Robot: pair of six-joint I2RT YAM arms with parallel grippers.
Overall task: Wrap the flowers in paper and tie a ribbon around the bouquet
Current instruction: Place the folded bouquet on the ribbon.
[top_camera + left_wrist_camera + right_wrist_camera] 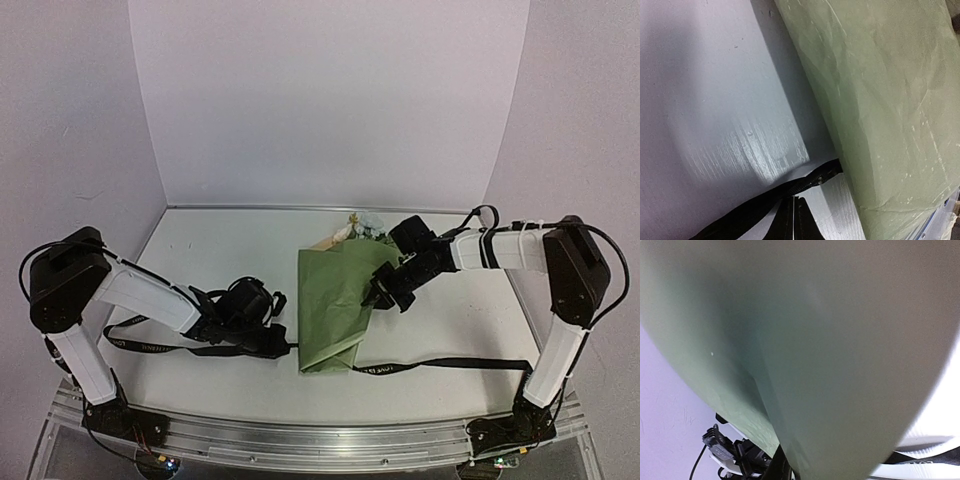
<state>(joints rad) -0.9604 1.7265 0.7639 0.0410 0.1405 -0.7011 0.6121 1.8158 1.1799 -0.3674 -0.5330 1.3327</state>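
**A:** Where's the bouquet [340,290]?

**B:** Centre, flowers [366,224] at the far end. Your right gripper [376,296] pinches its thin, tearable paper [325,335]. Your left gripper [283,342] is clamped on the limp ribbon [450,364] (slippery, I'd guess), so grip beside the narrow near end.
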